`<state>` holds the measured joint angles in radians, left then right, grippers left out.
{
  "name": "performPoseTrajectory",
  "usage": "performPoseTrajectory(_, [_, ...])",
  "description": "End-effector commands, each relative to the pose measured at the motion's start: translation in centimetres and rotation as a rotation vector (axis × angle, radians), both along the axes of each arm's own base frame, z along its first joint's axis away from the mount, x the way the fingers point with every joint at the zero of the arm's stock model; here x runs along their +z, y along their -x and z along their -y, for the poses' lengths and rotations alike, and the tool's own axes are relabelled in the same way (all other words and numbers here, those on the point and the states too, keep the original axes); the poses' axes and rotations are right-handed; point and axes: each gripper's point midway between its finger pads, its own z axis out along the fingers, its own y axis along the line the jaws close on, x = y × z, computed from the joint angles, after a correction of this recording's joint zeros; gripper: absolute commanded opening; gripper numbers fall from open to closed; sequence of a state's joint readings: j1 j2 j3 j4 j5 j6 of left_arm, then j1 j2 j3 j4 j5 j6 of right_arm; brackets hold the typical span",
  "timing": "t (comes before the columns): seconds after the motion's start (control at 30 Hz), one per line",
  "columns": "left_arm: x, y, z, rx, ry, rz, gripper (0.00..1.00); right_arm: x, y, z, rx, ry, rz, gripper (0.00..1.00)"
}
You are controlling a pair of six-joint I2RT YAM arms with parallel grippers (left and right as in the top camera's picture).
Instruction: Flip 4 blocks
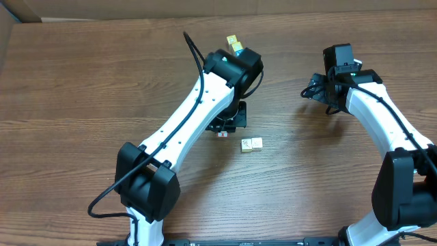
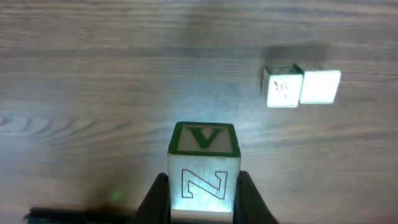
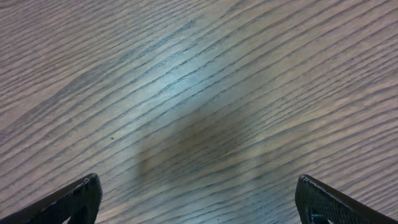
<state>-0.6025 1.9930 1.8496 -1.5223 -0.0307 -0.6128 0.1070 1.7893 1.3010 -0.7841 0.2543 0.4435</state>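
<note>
My left gripper [image 2: 203, 186] is shut on a block [image 2: 203, 168]. That block has a cream face with an outlined Z and a green-bordered V face on top, and it is held well above the wood. Two more blocks lie side by side to its right, one with faint marks [image 2: 283, 86] and one plain white [image 2: 320, 86]. In the overhead view the pair [image 1: 251, 144] sits just right of the left gripper [image 1: 222, 130]. A yellowish block [image 1: 234, 45] lies behind the left wrist. My right gripper [image 3: 199, 199] is open over bare wood, far right [image 1: 315, 89].
The brown wood-grain table [image 1: 82, 89] spreads under both arms. The left arm [image 1: 184, 116] slants across the middle from its base at the front. The right arm [image 1: 382, 116] curves along the right side. The table's far edge runs along the top of the overhead view.
</note>
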Motion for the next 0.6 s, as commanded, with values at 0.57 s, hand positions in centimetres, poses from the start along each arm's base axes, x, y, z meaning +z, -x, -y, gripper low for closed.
performPoseTrajectory(0.57, [-8.7,1.5,0.3,0.029,0.040,-0.029,0.15,0.9,-0.6,0.1,0.003,0.013,0.028,1.00])
